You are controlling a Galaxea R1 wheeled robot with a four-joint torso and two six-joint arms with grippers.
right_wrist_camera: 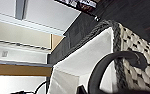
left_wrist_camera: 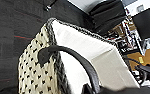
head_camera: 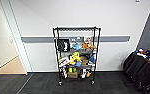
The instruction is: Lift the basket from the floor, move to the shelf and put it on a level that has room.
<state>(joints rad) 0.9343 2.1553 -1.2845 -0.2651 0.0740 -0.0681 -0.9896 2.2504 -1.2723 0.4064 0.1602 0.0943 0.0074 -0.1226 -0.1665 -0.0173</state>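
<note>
The shelf (head_camera: 76,55), a black wire rack on small wheels, stands against the white wall straight ahead on the dark grey floor (head_camera: 41,85). Its top level (head_camera: 76,28) is bare, while the lower tiers are crowded with toys and boxes. The cream woven basket (left_wrist_camera: 76,47) hangs close under both wrists, above the carpet. In the left wrist view its dark loop handle (left_wrist_camera: 73,56) arches up into my left gripper (left_wrist_camera: 91,90), which is shut on it. The other side of the basket (right_wrist_camera: 141,67) shows its second handle (right_wrist_camera: 108,65) running into my right gripper (right_wrist_camera: 88,91), also shut.
An open doorway with tan flooring (head_camera: 13,67) lies to the left of the rack. Dark chairs and a cluttered desk (head_camera: 143,67) stand at the right. A grey rail (head_camera: 41,39) runs along the wall. Carpet stretches between me and the rack.
</note>
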